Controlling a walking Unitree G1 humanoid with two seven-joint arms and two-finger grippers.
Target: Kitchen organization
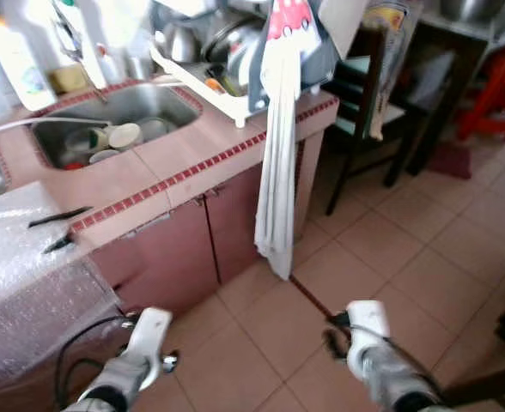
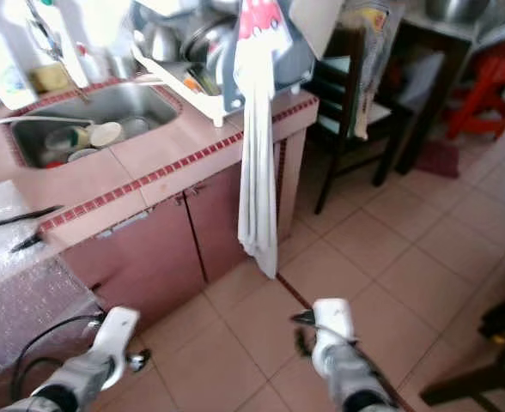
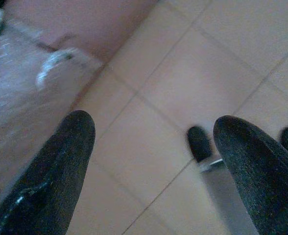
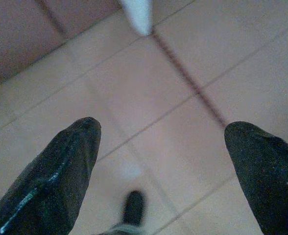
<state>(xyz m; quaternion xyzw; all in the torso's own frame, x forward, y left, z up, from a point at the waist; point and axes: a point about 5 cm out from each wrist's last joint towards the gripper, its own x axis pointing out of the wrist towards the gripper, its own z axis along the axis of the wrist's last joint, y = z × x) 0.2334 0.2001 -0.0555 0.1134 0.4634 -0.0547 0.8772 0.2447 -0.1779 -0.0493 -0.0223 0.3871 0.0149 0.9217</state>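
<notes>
A humanoid robot stands on the tiled floor just in front of a pink tiled tabletop, both arms held low over the floor and neither yet at work. Its left hand hangs with fingers spread wide and holds nothing, near the bubble-wrapped bundle at the tabletop's near end; its right hand is likewise spread and empty, above bare tiles below the hem of a white cloth that drapes down the tabletop's front edge. The steel sink set into the tabletop holds unwashed cups and bowls, and the dish rack beside the sink is crowded with pots and crockery. Two dark utensils lie on the tabletop near the bundle. A dark wooden chair stands beyond the tabletop's far end. Judged from how things lie, the organizing has barely started: nothing is in hand, and the sink, rack and loose utensils all remain to be sorted.
</notes>
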